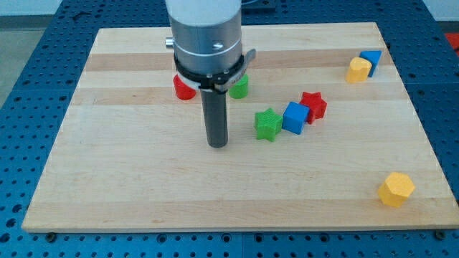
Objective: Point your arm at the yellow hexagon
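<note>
My tip (217,144) rests mid-board, left of the green star (267,124), well apart from the yellow hexagon (396,189) (lower right); the rod carries no gripper

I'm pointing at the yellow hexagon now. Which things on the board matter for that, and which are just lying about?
Part of the job:
- yellow hexagon, near the view's bottom right
- my tip, mid-board, far to its left

Just lying about:
- green star
- blue cube
- red star
- yellow block
- blue block
- red block
- green block
</note>
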Robot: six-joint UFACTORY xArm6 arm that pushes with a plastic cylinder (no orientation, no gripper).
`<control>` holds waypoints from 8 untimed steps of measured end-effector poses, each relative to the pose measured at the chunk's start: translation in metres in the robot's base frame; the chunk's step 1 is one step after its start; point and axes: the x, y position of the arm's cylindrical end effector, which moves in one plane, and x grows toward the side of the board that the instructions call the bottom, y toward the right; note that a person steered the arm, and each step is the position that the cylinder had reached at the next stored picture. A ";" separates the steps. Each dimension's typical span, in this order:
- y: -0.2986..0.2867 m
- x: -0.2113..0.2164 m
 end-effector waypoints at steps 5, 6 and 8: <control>0.134 0.013; 0.178 0.019; 0.264 0.026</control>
